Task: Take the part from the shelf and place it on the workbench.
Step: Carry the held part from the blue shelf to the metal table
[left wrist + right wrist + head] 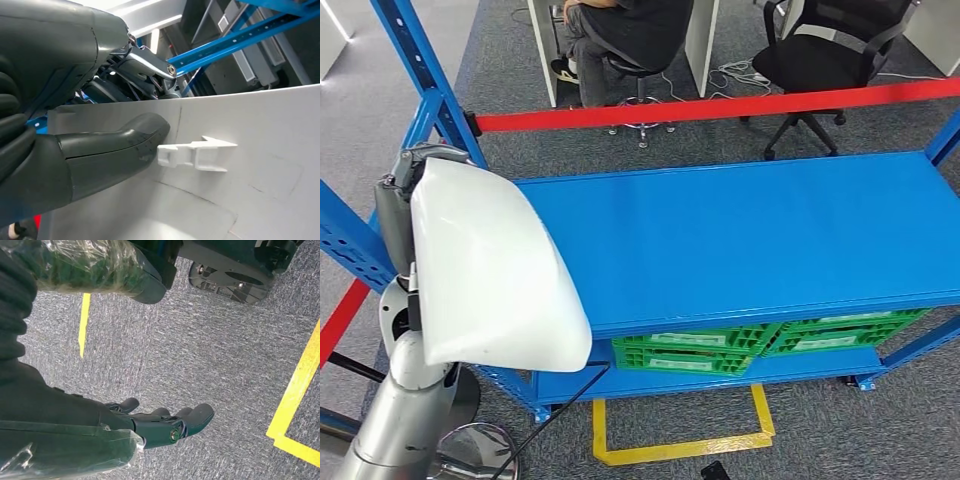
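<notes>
Left robot hand point(71, 150) gripping white part point(490, 265), thumb pressing on its inner face beside a moulded clip point(196, 152); part raised at the left end of blue shelf point(743, 235). Right robot hand point(166, 422) hanging over grey carpet point(211, 355), fingers apart, holding nothing.
</notes>
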Action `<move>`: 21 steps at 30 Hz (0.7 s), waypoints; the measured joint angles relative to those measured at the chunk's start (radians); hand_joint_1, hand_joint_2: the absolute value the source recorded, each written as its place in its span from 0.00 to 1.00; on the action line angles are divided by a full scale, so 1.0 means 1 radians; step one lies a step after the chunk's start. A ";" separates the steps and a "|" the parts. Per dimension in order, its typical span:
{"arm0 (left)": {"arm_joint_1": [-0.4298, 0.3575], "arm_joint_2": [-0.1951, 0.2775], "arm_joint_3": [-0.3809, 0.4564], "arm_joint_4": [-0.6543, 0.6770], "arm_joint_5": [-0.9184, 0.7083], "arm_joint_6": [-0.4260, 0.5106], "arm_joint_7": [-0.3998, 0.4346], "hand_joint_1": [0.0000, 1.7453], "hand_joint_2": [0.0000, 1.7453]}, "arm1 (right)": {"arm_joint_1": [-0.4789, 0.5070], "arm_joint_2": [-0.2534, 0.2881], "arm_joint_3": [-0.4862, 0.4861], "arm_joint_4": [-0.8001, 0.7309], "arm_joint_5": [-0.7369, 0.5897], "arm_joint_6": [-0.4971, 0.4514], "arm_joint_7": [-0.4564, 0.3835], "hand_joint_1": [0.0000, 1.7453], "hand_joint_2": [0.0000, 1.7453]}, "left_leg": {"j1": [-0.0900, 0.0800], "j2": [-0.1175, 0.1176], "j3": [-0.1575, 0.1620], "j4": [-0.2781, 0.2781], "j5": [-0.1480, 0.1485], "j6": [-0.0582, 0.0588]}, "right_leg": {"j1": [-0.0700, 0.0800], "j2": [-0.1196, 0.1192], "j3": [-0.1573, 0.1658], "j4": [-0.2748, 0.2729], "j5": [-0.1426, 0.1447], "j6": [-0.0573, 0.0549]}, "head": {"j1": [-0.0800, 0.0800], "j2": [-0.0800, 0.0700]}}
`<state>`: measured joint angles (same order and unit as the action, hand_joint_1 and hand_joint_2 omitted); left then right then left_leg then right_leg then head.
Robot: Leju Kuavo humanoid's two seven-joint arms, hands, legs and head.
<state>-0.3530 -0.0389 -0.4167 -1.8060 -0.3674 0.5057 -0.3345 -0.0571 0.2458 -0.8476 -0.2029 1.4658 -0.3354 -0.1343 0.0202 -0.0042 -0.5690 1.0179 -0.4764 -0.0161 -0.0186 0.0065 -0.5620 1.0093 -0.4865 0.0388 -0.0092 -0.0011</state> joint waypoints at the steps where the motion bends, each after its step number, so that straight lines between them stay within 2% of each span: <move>1: 0.002 -0.001 -0.001 -0.002 0.015 0.002 -0.005 1.00 1.00 | 0.000 0.000 0.000 0.000 -0.002 0.000 0.001 0.00 1.00 | 0.000 0.000 0.000 0.000 0.000 0.000 | 0.000 0.000 0.000 0.000 0.000 0.000 | 0.000 0.000; 7: 0.066 -0.008 -0.013 -0.029 0.092 0.027 -0.067 1.00 1.00 | 0.000 0.001 -0.002 0.000 -0.018 -0.005 0.004 0.00 1.00 | 0.000 0.000 0.000 0.000 0.000 0.000 | 0.000 0.000 0.000 0.000 0.000 0.000 | 0.000 0.000; 15: 0.247 -0.007 -0.023 -0.103 0.073 0.096 -0.165 1.00 1.00 | 0.002 0.003 -0.013 0.000 -0.051 -0.019 0.008 0.00 1.00 | 0.000 0.000 0.000 0.000 -0.001 0.000 | 0.000 0.001 0.000 0.000 -0.001 0.000 | 0.000 0.000; 18: 0.302 -0.006 -0.033 -0.126 0.057 0.108 -0.187 1.00 1.00 | 0.003 0.006 -0.020 0.000 -0.059 -0.022 0.008 0.00 1.00 | -0.002 0.000 -0.001 0.006 -0.005 0.011 | -0.005 0.000 0.001 -0.004 0.001 0.006 | 0.000 0.000; 21: 0.336 -0.005 -0.045 -0.145 0.047 0.113 -0.197 1.00 1.00 | 0.004 0.008 -0.027 0.000 -0.064 -0.023 0.006 0.00 1.00 | -0.005 0.000 0.000 0.000 0.002 0.025 | -0.007 -0.001 0.005 -0.011 0.006 0.017 | 0.000 0.000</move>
<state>-0.0175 -0.0441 -0.4612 -1.9513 -0.3208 0.6184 -0.5312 -0.0532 0.2536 -0.8744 -0.2029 1.4020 -0.3579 -0.1279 0.0156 -0.0039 -0.5686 1.0175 -0.4746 0.0084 -0.0258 0.0060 -0.5568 0.9984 -0.4803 0.0559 -0.0096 -0.0011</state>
